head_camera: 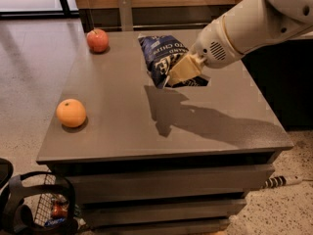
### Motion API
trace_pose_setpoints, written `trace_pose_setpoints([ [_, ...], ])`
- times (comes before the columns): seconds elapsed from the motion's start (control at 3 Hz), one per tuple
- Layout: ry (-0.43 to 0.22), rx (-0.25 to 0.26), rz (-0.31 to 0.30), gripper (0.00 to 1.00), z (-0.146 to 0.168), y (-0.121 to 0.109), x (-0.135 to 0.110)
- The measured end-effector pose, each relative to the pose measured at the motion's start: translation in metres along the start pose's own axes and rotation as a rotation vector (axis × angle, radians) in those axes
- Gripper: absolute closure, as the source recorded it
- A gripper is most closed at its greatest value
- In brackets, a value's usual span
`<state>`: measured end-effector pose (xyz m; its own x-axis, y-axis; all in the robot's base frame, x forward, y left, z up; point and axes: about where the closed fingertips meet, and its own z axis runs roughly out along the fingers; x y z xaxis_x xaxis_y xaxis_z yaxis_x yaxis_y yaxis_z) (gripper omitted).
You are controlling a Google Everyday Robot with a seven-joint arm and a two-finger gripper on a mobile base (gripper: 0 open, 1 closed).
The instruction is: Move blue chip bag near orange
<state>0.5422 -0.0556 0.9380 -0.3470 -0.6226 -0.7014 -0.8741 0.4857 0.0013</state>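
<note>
**Bag in the air, mid-table**

Nearest me, the orange (71, 112) sits by the near-left edge of the table (122, 131). Further in, my gripper (173, 78) is pinched on the blue chip bag (160, 57), holding it above the tabletop, well apart from the orange. At the far-left corner sits an apple (98, 40).

The gripper (182, 71) hangs over the back middle of the table (127, 131), clamped on the blue chip bag (160, 57), which is lifted off the surface. Open tabletop runs from there to the orange (71, 112) near the front left edge. The apple (98, 40) sits at the back left corner, well apart from the orange and off that line. The arm (254, 23) fills the air over the back right.
</note>
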Motion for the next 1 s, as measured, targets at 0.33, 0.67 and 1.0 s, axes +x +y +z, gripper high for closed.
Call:
trace_pose_setpoints([
  [0.33,0.001,-0.047,-0.020,1.00,0.020,0.035,0.003],
  [0.67,0.004,-0.068,-0.029,0.88,0.029,0.050,0.005],
  [1.0,0.005,-0.069,-0.032,0.66,0.029,0.051,0.004],
])
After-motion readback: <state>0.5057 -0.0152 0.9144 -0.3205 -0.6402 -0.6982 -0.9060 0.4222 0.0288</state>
